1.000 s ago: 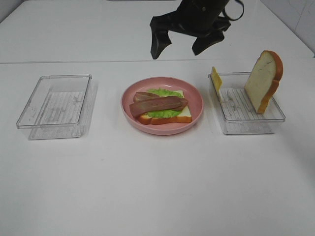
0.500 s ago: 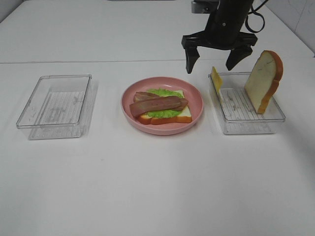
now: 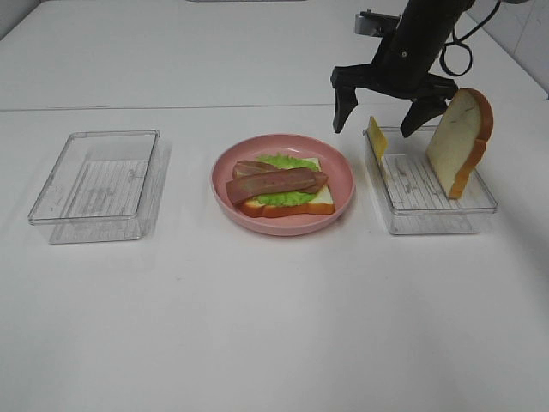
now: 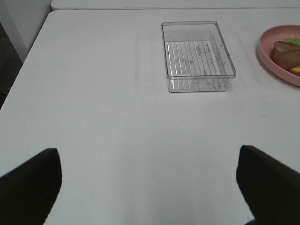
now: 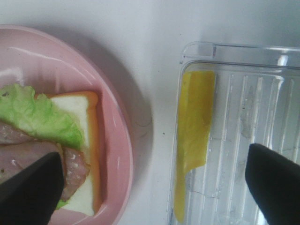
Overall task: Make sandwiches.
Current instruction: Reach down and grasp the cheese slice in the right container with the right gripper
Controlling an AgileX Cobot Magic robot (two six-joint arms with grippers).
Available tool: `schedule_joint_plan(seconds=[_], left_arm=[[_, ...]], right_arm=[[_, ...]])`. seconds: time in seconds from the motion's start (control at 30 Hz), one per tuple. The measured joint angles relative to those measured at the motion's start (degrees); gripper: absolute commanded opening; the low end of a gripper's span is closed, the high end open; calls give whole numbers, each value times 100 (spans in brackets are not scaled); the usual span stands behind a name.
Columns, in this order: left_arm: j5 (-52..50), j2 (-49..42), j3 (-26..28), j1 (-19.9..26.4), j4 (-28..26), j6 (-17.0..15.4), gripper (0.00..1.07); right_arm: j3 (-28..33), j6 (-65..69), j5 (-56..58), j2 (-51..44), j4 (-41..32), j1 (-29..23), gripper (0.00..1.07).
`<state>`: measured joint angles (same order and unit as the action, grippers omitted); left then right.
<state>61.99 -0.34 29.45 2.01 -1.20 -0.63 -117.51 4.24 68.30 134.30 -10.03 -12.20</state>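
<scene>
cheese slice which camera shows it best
The right wrist view: the cheese slice appears large and close, standing against the clear tray's wall. The exterior high view shows it small and far off. The left wrist view does not show it.

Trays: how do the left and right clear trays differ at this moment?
The left tray holds nothing; the right tray holds a cheese slice leaning on its wall and an upright bread slice. The left tray has no gripper near it; the open right gripper hangs above the right tray's cheese end. Both are clear, ribbed-floored, flanking the plate.
</scene>
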Motion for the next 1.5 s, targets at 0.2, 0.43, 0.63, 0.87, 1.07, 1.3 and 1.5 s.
schedule_joint_plan(seconds=[0.2, 0.43, 0.63, 0.87, 1.07, 1.3, 1.5], left_arm=[[0, 0, 0, 0, 0, 0, 95], [0, 0, 0, 0, 0, 0, 95], [0, 0, 0, 0, 0, 0, 95], [0, 0, 0, 0, 0, 0, 95], [0, 0, 0, 0, 0, 0, 95], [0, 0, 0, 0, 0, 0, 95], [0, 0, 0, 0, 0, 0, 95]], right_arm=[[0, 0, -115, 132, -57, 0, 98], [0, 0, -178, 149, -63, 0, 98], [0, 0, -166, 149, -74, 0, 94], [0, 0, -155, 149, -74, 0, 88], [0, 0, -109, 149, -74, 0, 69], [0, 0, -86, 149, -29, 0, 48], [0, 23, -23, 149, 11, 0, 34]])
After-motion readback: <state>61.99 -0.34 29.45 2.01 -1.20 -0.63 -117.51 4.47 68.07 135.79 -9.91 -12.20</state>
